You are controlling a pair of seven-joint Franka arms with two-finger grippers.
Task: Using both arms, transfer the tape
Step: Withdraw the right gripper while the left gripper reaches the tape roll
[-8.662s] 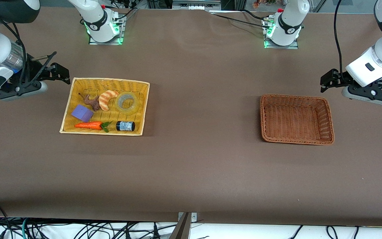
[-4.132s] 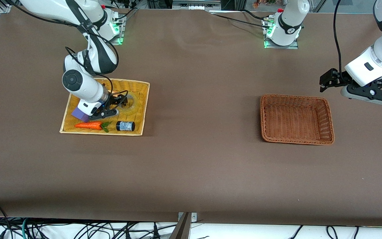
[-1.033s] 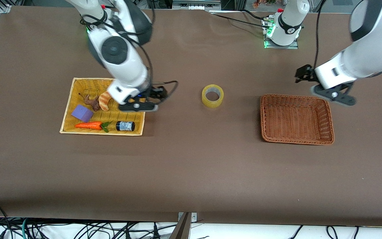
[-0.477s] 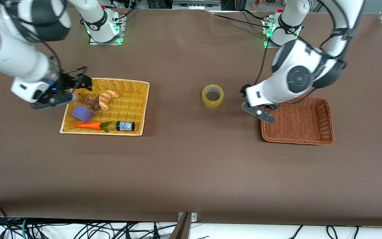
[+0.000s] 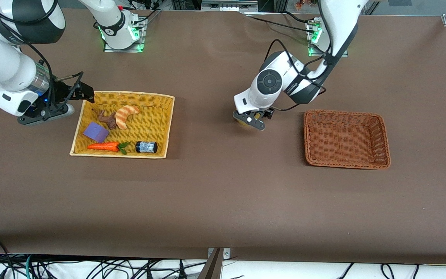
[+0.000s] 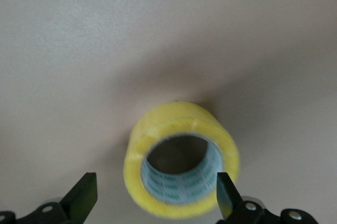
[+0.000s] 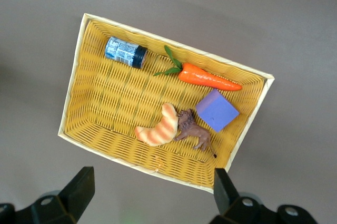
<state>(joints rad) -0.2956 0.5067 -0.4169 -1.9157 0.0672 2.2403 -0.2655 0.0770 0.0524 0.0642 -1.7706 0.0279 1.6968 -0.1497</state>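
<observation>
Front view: the tape (image 5: 242,121) lies on the bare brown table (image 5: 223,193) at centre frame, between the yellow basket (image 5: 167,128) and the brown wicker basket (image 5: 347,138), a midway spot that appears chosen so either arm can reach it. The left gripper (image 5: 251,117) is low over the roll and hides most of it; the right gripper (image 5: 58,101) hangs at upper left by the yellow basket's edge, waiting. Left wrist view: the tape (image 6: 181,167) is a glossy yellowish ring with a printed inner core, lying flat; the left gripper (image 6: 156,196) is spread wide, still above it, nothing grasped. Right wrist view: the right gripper (image 7: 151,188) is released and empty above the woven basket (image 7: 79,81).
</observation>
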